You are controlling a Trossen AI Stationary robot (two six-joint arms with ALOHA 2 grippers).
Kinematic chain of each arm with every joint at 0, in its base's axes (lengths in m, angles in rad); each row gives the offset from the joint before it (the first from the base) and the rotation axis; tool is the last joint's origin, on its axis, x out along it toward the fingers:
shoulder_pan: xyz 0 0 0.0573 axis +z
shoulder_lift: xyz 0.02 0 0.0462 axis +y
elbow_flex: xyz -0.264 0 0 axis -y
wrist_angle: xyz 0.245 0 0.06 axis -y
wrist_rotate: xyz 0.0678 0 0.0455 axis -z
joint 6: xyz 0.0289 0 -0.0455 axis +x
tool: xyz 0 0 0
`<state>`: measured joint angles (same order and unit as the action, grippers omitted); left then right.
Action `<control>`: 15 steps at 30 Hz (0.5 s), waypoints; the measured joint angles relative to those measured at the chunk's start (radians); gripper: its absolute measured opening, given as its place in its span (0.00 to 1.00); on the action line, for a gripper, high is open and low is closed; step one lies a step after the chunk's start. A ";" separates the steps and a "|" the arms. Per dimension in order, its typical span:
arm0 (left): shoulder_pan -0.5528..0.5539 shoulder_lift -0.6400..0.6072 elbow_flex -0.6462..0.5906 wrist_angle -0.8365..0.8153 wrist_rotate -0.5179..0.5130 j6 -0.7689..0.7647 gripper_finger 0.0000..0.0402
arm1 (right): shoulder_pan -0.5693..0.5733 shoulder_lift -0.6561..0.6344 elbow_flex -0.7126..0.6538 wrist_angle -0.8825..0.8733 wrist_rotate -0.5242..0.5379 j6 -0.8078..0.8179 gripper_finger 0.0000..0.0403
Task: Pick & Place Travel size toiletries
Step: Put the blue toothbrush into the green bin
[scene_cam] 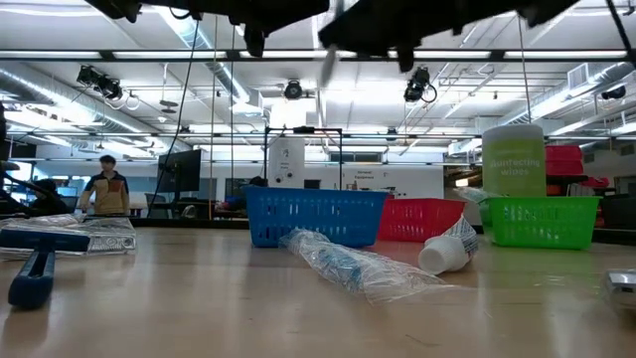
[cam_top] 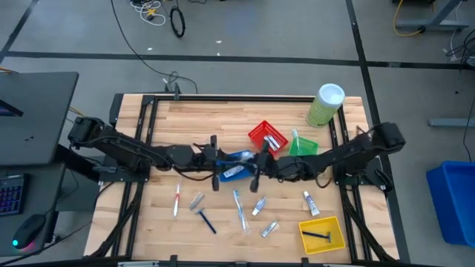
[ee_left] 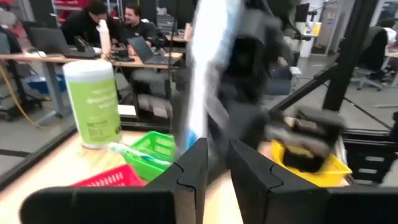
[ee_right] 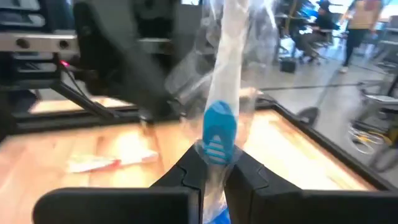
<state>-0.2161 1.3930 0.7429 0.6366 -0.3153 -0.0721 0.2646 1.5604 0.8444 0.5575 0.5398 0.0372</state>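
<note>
My right gripper is shut on a toothbrush in a clear wrapper, pale with a blue grip. In the high view it hovers by the blue basket at mid-table, and the low view shows the toothbrush up in the air. My left gripper faces it from the table's left. Its fingers are a narrow gap apart with nothing between them, and the toothbrush stands just beyond them. Other toiletries lie on the near half of the table: a red toothbrush, a razor and tubes. My right gripper pinches the wrapped toothbrush between its two fingers at the blue grip of the handle, wrapper and all. The fingers lie along the toothbrush, which sticks out past the fingertips. It is lifted clear of the table.
The red basket and green basket sit toward the far right beside the pale-green cylinder. The yellow basket at the near right holds a razor. A wrapped toothbrush lies before the blue basket. People sit in the room beyond.
</note>
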 joint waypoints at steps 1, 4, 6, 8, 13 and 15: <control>0.000 0.000 0.000 -0.004 0.001 -0.010 0.19 | 0.010 -0.034 0.000 -0.063 0.025 0.003 0.09; 0.000 0.000 0.000 -0.016 0.000 -0.048 0.20 | 0.039 -0.143 0.000 -0.298 0.122 0.074 0.10; 0.000 0.000 0.000 -0.029 -0.002 -0.054 0.20 | 0.050 -0.225 0.000 -0.491 0.166 0.190 0.10; 0.000 0.000 0.000 -0.031 -0.003 -0.068 0.20 | 0.053 -0.298 0.000 -0.698 0.166 0.357 0.10; 0.000 0.000 0.000 -0.059 -0.003 -0.109 0.19 | 0.051 -0.404 0.000 -1.191 0.147 0.811 0.10; 0.000 0.000 0.000 -0.062 -0.003 -0.110 0.18 | 0.050 -0.407 0.000 -1.349 0.119 0.958 0.11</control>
<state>-0.2161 1.3930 0.7429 0.5746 -0.3187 -0.1826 0.3141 1.1535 0.8446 -0.7912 0.6585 0.9950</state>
